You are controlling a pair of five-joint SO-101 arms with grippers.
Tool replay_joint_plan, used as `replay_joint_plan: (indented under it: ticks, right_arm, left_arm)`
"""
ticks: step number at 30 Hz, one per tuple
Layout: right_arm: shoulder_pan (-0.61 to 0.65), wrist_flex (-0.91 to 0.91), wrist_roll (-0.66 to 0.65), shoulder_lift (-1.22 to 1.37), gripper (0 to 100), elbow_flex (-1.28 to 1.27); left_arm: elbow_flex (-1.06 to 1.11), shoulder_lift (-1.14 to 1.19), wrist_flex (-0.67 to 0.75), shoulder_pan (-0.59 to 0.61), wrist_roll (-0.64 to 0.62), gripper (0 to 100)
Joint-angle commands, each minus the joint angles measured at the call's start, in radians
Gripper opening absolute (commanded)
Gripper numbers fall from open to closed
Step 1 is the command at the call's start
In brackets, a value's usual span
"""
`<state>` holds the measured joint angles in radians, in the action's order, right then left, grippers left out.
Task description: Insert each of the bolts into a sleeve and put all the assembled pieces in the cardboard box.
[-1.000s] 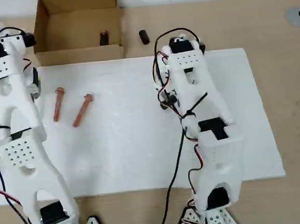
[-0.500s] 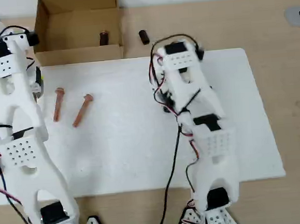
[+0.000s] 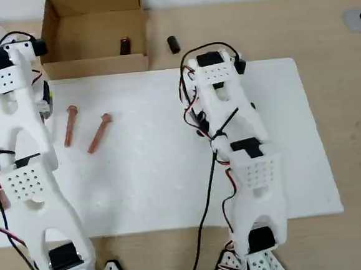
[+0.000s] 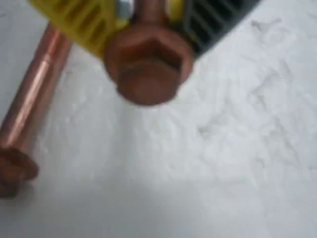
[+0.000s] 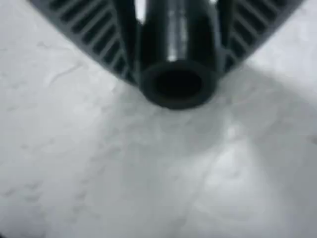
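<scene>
On the mat (image 3: pixel 158 174), three loose bolts (image 3: pixel 71 125) (image 3: pixel 99 133)

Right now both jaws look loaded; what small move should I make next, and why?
I would likely bring the right jaws leftward over the foam sheet toward the left jaws. The left jaws are shut on a copper bolt, the right on a black sleeve, and the two are not yet mated.

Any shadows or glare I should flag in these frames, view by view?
High view: even light, only faint shadows on the white mat. Left wrist view: a broad shadow on the mat near the bolt in the left gripper. Right wrist view: a glare streak along the sleeve in the right gripper, dark shadow beneath.
</scene>
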<state>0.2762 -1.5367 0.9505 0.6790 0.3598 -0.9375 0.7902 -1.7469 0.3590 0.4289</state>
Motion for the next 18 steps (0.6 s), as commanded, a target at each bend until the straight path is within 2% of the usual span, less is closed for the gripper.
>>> replay_joint_plan:
  ticks: [1,5,10,13,18]
  right_arm:
    - [0.059,0.002,0.000,0.065,0.8,0.002]
    - [0.064,-0.031,-0.032,0.064,0.9,0.074]
    - [0.070,-0.164,-0.155,0.064,0.9,0.400]
    - [0.108,-0.252,-0.302,0.064,0.9,0.661]
    - [0.229,-0.252,-0.583,-0.005,0.9,0.992]
  left_arm:
    - [-0.040,-0.071,-0.008,-0.012,0.005,1]
    - [-0.046,-0.081,-0.008,-0.014,0.003,1]
    - [-0.051,-0.145,-0.008,-0.020,-0.012,1]
    - [-0.051,-0.236,-0.008,-0.031,-0.031,1]
    - [-0.043,-0.443,-0.008,-0.057,-0.107,1]
